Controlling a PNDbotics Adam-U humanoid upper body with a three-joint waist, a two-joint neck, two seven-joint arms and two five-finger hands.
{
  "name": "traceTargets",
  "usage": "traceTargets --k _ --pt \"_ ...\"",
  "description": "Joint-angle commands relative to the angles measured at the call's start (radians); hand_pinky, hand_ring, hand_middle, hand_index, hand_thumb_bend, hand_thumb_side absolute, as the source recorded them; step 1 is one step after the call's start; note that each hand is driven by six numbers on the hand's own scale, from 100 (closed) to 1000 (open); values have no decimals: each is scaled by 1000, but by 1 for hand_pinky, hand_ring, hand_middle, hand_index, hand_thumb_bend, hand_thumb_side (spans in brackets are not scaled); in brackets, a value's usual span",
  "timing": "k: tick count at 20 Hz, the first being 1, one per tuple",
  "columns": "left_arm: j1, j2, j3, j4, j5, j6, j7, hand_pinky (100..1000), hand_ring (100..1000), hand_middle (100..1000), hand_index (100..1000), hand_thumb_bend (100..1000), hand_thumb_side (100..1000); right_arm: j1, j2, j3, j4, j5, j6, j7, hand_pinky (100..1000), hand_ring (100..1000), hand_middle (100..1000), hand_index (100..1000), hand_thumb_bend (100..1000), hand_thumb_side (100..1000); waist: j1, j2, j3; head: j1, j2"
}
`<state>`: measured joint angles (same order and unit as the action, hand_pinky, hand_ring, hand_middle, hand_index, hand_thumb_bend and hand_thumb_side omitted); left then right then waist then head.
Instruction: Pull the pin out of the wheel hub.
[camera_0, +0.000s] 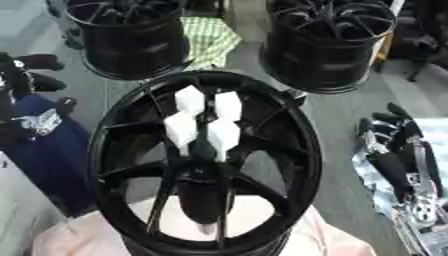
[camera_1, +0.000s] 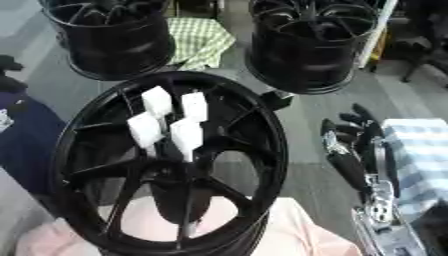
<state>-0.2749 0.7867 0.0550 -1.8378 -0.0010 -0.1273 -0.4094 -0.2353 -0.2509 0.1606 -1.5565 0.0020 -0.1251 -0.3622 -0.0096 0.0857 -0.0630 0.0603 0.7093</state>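
Observation:
A large black wheel hub (camera_0: 293, 150) stands in the middle on a pink cloth (camera_0: 70, 240), with its spokes facing me. Several white block-shaped pins (camera_0: 223, 134) stick out in a cluster around its centre. Neither hand touches the hub or the pins. My right hand (camera_1: 354, 142) is off to the hub's right, open, with its fingers pointing forward. At the left edge my left hand (camera_0: 26, 75) shows in part, dark fingers spread and holding nothing.
Two more black wheels stand behind, one at the back left (camera_0: 131, 40) and one at the back right (camera_0: 328, 45), with a green checked cloth (camera_0: 210, 37) between them. A navy cloth (camera_0: 48, 155) lies left and a blue checked cloth (camera_1: 420, 150) right.

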Motion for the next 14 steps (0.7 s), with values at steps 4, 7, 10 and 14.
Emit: traceTargets --k 4,7,10,14 --pt "-161 275 -176 6 3 -107 -189 816 744 757 857 355 276 -4 -24 4 -5 7 -4 12 703 731 746 918 292 369 13 -23 -13 8 0" --pt "-248 307 -265 5 -9 -141 -282 822 754 754 854 341 245 -2 -29 8 -2 6 -4 16 703 731 746 918 292 369 19 -26 -16 8 3" --pt "-321 299 -329 -3 -16 -168 -364 818 736 746 851 306 205 0 -33 9 1 5 -4 19 703 731 746 919 292 370 23 -28 -15 5 6" --pt "-415 263 -397 -3 -14 -186 -468 803 673 726 847 285 179 2 -36 9 4 5 -5 20 703 732 746 919 291 370 27 -33 -11 3 13"
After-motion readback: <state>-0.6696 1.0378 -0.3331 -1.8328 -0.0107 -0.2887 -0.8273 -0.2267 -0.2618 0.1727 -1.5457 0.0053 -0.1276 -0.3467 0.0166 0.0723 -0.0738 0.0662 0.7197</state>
